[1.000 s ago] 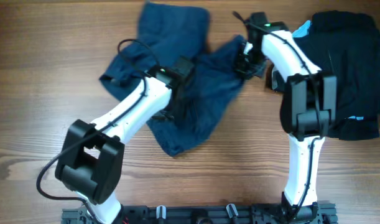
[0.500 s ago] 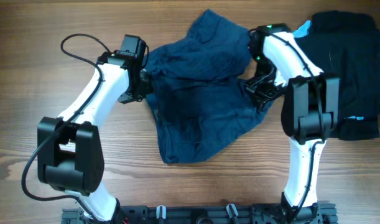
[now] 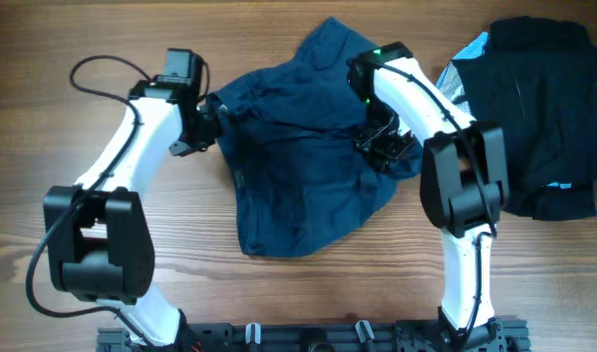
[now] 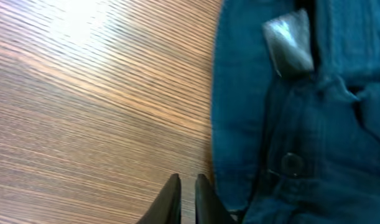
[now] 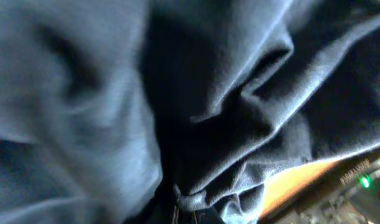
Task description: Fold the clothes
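**A:** Navy-blue cotton shorts (image 3: 298,186) lie rumpled mid-way across the brown wooden table (image 3: 63,39), waistband (image 4: 239,112) at the left end. The left gripper (image 3: 206,117) hangs just beside that waistband over bare wood, jaws barely parted and nothing in them.

**B:** And the right gripper (image 3: 381,147) is clamped tight on a bunched fold at the shorts' right edge.

**A:** That's the worry. With a grip on one side only, a pull now could slide or twist the whole garment instead of folding it flat.

**B:** It may also have pinched two layers, which would drag the underside along.

**A:** The crumpled black garment with pale lining (image 3: 533,98) lies far right, near that arm. A wide sweep could snag it.

**B:** Containers? No basket or bin in view. Everything's on the tabletop.
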Tool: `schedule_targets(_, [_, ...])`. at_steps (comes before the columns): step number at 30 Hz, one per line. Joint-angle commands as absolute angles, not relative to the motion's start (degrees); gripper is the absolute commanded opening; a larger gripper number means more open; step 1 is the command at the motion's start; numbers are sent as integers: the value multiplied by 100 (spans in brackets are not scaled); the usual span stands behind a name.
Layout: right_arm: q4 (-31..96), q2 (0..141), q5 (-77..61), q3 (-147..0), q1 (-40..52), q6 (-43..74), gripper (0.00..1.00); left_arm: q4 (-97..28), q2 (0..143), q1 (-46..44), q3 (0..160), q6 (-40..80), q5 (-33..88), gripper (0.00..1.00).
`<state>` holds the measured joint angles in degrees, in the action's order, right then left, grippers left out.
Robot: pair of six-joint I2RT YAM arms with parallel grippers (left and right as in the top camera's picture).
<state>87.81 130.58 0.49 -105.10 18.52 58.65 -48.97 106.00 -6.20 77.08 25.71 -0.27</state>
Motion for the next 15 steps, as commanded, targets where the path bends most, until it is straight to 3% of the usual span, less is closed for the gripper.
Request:
schedule_targets(1, [8200, 12376, 318, -10667, 1791, 4523, 4, -4862, 10667, -467, 7671, 2615, 252, 13])
schedule_targets(2, [7865, 12173, 152, -10667, 1791, 3767, 5, -4851, 10667, -464, 7671, 2615, 257, 16])
schedule_targets(3, [7485, 11909, -73, -10667, 1785, 2971, 62, -4792, 10667, -464, 7671, 2580, 336, 21])
schedule_targets(4, [7352, 11773, -161, -10667, 1776, 2746, 95, -4762, 10667, -464, 7671, 2574, 392, 23])
schedule_targets(5, [7255, 11644, -207, -10669, 1758, 2670, 100, -4729, 10667, -464, 7671, 2574, 451, 24])
schedule_targets(10, [7087, 11187, -202, -10669, 1588, 2276, 100, -4550, 10667, -464, 7671, 2567, 578, 33])
schedule_targets(15, [6914, 11174, -207, -10667, 1529, 1555, 100, -3951, 10820, -464, 7671, 2276, 816, 29])
